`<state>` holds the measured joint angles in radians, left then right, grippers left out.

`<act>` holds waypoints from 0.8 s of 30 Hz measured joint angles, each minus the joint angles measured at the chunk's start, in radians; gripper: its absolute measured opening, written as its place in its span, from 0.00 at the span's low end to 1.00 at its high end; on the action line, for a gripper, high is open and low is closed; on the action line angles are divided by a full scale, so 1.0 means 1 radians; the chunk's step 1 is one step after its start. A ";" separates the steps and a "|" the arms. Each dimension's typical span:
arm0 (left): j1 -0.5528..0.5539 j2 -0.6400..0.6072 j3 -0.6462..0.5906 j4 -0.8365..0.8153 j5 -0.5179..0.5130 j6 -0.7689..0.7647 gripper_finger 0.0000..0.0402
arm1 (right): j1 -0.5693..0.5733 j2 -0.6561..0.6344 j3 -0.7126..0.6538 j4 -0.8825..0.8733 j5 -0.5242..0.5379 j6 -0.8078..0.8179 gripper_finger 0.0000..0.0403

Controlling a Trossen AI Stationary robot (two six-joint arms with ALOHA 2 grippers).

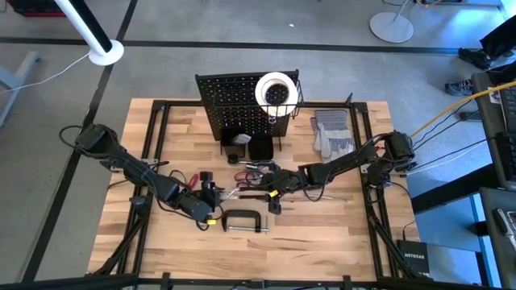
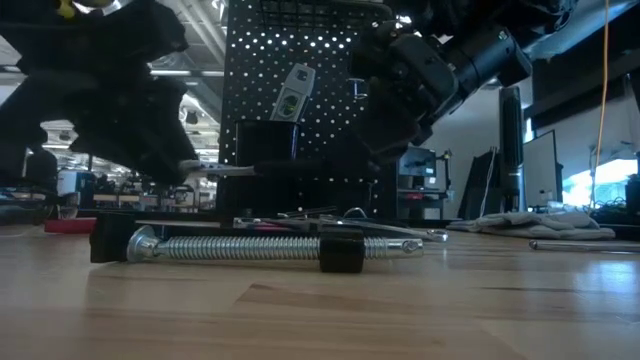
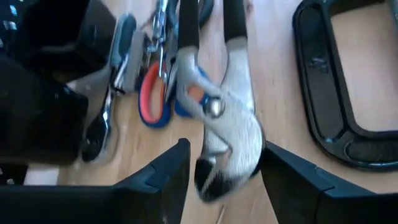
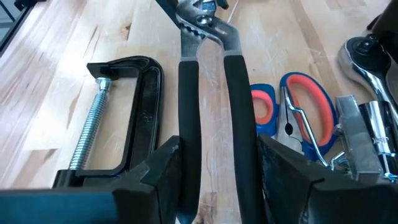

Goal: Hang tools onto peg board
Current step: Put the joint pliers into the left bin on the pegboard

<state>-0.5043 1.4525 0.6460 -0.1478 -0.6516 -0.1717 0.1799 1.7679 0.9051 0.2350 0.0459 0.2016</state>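
Between both claws point(image 3: 221, 180) point(image 4: 217, 186) (each spread), the black-handled pliers point(image 4: 208, 93).

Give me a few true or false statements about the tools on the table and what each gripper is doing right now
1. The black-handled pliers lie between both grippers. True: the left gripper straddles the head, the right gripper the handles.
2. The C-clamp hangs on the peg board. False: it lies flat on the table.
3. The white tape roll sits up at the peg board. True.
4. The grey gloves lie in a black bin. False: they lie on the table, right of the board.
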 joint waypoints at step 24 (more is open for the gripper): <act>0.047 0.000 0.000 0.030 -0.113 0.042 0.19 | 0.003 -0.002 0.003 0.024 -0.089 0.165 0.17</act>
<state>-0.4573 1.4525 0.6460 -0.1180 -0.7647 -0.1294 0.1829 1.7660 0.9085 0.2590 -0.0429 0.3668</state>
